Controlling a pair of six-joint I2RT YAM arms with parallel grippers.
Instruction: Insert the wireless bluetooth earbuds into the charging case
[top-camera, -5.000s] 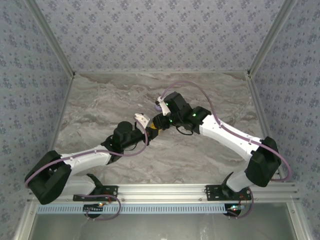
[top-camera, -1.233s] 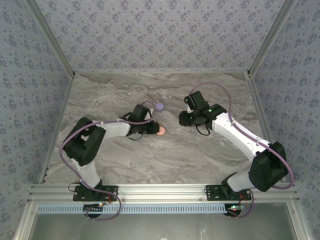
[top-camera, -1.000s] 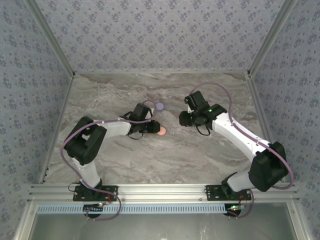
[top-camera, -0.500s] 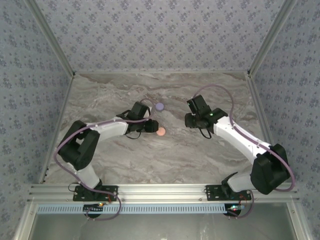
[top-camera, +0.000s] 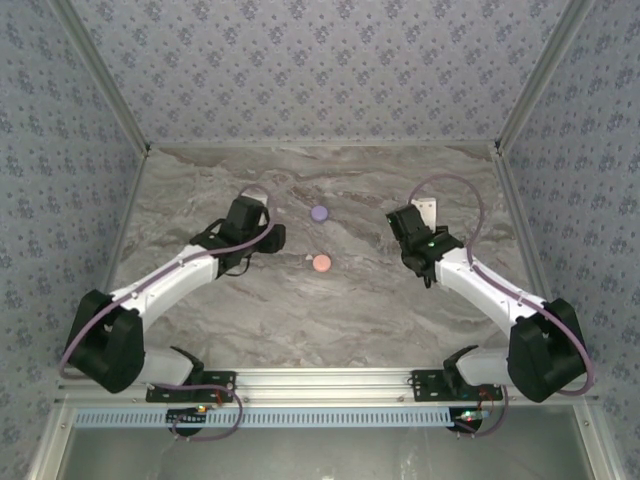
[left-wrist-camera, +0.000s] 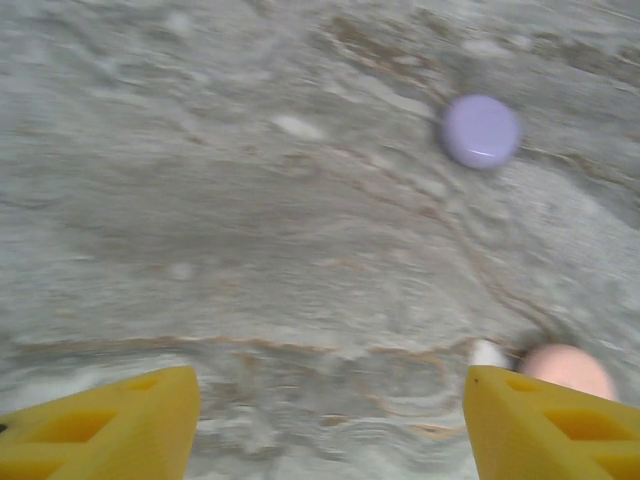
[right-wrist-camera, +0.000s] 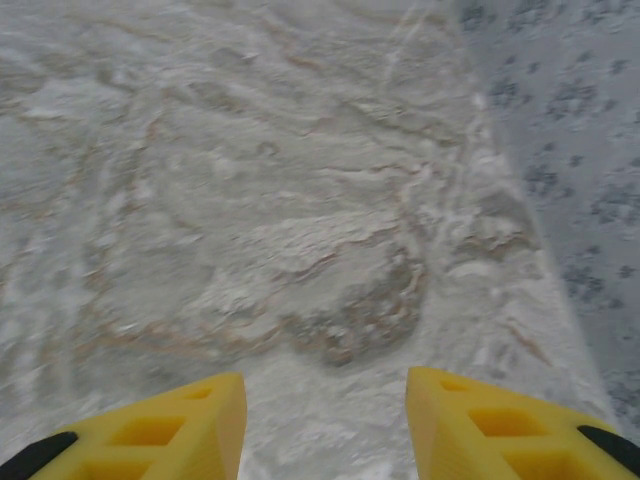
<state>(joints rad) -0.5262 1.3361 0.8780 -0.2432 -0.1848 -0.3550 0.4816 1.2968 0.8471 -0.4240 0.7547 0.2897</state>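
Note:
Two coin-like round charging cases lie mid-table: a lilac one (top-camera: 319, 213) (left-wrist-camera: 480, 131) and, nearer me, a pinkish-orange one (top-camera: 321, 263) (left-wrist-camera: 568, 370). A tiny pale speck (left-wrist-camera: 488, 352), bud-sized, lies against the left side of the pinkish case; it looks like one of the wireless bluetooth earbuds. My left gripper (top-camera: 270, 238) (left-wrist-camera: 330, 425) is left of both cases, open, with bare table between its yellow fingers. My right gripper (top-camera: 427, 211) (right-wrist-camera: 325, 410) is to the right of the cases, pointing toward the right wall, open and holding nothing.
The marbled grey tabletop (top-camera: 230, 180) is enclosed by patterned walls at the back, left and right (right-wrist-camera: 570, 120). An aluminium rail (top-camera: 320, 380) runs along the near edge by the arm bases.
The left gripper let go of the pinkish case, opened and drew back to the left. The right arm swung right, away from the cases, with its jaws widening.

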